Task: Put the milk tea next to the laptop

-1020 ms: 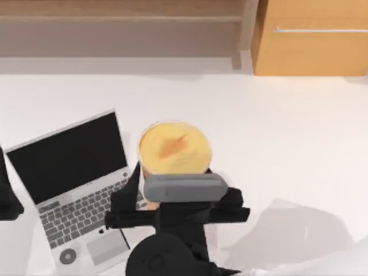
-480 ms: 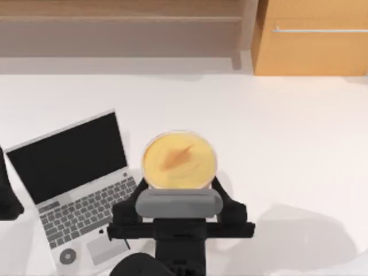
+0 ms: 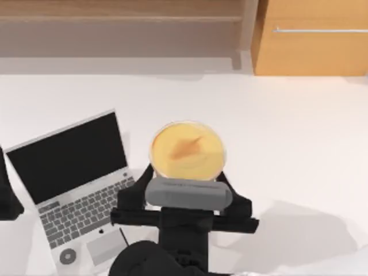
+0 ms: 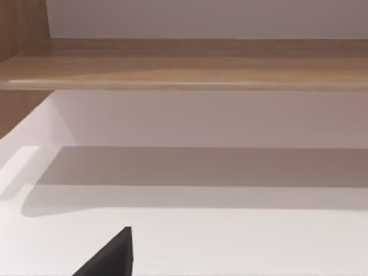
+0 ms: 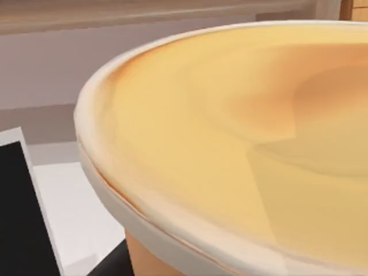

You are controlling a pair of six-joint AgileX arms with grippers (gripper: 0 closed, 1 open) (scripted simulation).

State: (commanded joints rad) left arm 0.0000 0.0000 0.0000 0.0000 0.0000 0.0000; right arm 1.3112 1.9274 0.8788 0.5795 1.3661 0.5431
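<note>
Milk tea: the milk tea [image 3: 187, 150] sat just to the right of the laptop, its round yellow-orange top with a brownish swirl facing the overhead camera; in the right wrist view its pale rim and top [image 5: 241, 144] loomed very close.

Laptop: the laptop [image 3: 77, 187] lay open with its black screen up, the cup close off its right edge, level with the hinge and keyboard.

Right gripper: the right gripper [image 3: 185, 179] reached in from the near side of the laptop's right corner, its dark fingers on either side of the cup and appearing clamped on its body below the rim.

Left arm: a dark part of the left arm [image 3: 7, 192] stood parked just beyond the laptop's left edge; whether its fingers were apart or together could not be told.

Table: the white table [image 3: 287, 132] stretched away right of the laptop.

Progress: the cup looked still on the move beside the laptop; judging by the grip, setting it down and letting go remained.
</note>
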